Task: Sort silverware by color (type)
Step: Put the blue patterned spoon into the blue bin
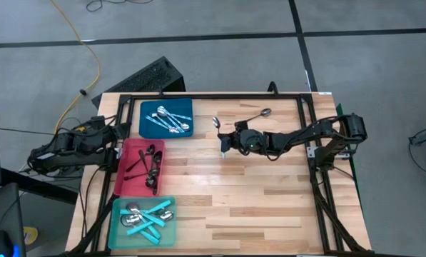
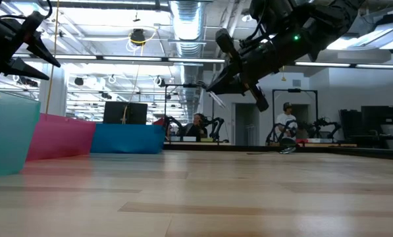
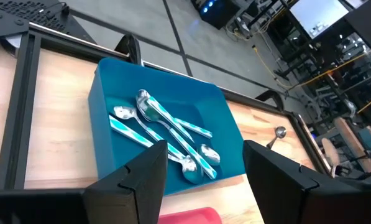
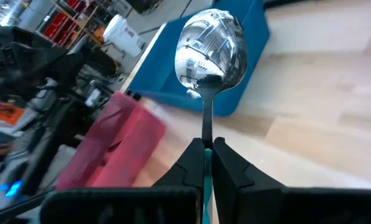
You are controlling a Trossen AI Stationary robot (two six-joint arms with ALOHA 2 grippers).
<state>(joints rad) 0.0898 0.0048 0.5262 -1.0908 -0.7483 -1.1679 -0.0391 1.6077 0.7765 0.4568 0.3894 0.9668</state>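
Wooden counter carries three trays along its left side. My blue tray holds shiny silver spoons, the red tray black spoons, the teal tray turquoise-handled spoons. My right end effector pinches a turquoise-handled spoon above the counter's middle; my left end effector hangs spread beside the blue tray. One silver spoon lies loose near the far edge.

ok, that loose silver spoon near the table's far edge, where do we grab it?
Grip the loose spoon mid-handle, from straight above, fingers closing across the shaft. It lies flat on the wood; the handle is thin and straight, the bowl wide and rounded. The right gripper is shut on another spoon.
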